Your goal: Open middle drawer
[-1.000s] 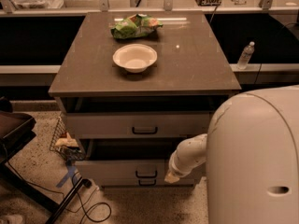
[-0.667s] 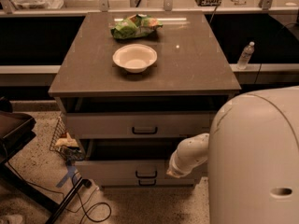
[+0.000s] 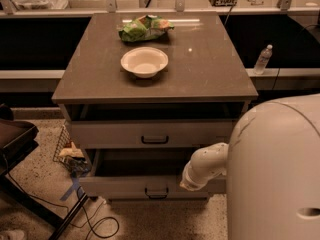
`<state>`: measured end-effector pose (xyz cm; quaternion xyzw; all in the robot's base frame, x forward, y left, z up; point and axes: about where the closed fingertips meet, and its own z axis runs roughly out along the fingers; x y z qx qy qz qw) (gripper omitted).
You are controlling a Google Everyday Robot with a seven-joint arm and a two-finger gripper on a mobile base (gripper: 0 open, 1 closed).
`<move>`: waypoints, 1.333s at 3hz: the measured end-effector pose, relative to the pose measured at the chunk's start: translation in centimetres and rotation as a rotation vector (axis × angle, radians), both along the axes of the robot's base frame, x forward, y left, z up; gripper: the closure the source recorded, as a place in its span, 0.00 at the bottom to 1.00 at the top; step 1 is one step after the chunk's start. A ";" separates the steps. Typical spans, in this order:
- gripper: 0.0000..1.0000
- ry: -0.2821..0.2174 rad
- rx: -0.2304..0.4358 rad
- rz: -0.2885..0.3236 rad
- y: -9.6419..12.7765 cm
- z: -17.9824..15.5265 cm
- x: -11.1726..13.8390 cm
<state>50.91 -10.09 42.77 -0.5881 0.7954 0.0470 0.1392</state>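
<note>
The pale robot body (image 3: 275, 169) fills the lower right corner and hides the right end of the middle drawer (image 3: 120, 186). Its arm (image 3: 210, 161) reaches left to that drawer's front. The tool (image 3: 189, 183) sits at the arm's end, just right of the dark handle (image 3: 156, 193); whether it is open or closed cannot be told. The middle drawer stands pulled out below the upper drawer (image 3: 110, 134), its interior in shadow.

On the brown table (image 3: 210, 69) rest a white bowl (image 3: 144, 61) and a green packet (image 3: 145, 28). A bottle (image 3: 262, 59) stands on the ledge (image 3: 285, 73) at right, and cables (image 3: 95, 224) lie on the speckled floor (image 3: 150, 219).

Compared with one second ago, the middle drawer's front lies slightly nearer the camera.
</note>
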 end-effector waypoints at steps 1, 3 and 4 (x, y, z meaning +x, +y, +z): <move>1.00 0.000 0.000 0.000 0.0 0.2 0.0; 1.00 0.000 0.000 0.000 0.0 0.3 0.0; 0.85 0.000 0.000 0.000 0.0 0.2 0.0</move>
